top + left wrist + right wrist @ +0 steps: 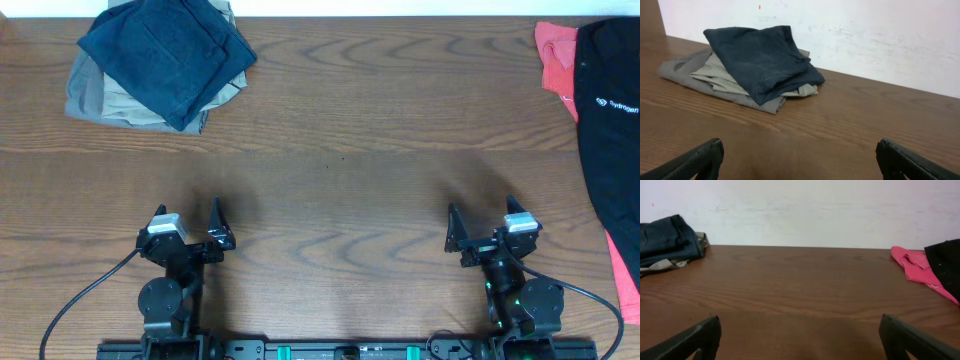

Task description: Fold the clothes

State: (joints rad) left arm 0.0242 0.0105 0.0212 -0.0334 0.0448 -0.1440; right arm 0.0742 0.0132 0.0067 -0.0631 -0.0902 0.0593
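Observation:
A folded dark blue garment (165, 50) lies on a folded khaki garment (105, 95) at the far left of the table; both show in the left wrist view (762, 60) (715, 75). A black garment (612, 110) lies unfolded at the right edge on a pink-red garment (555, 55); both show in the right wrist view (944, 262) (914, 265). My left gripper (188, 218) (799, 157) is open and empty near the front. My right gripper (480, 222) (800, 337) is open and empty near the front.
Bare wooden table (340, 150) lies between the two piles. A white wall (800, 210) runs behind the far edge. Cables trail from both arm bases at the front edge.

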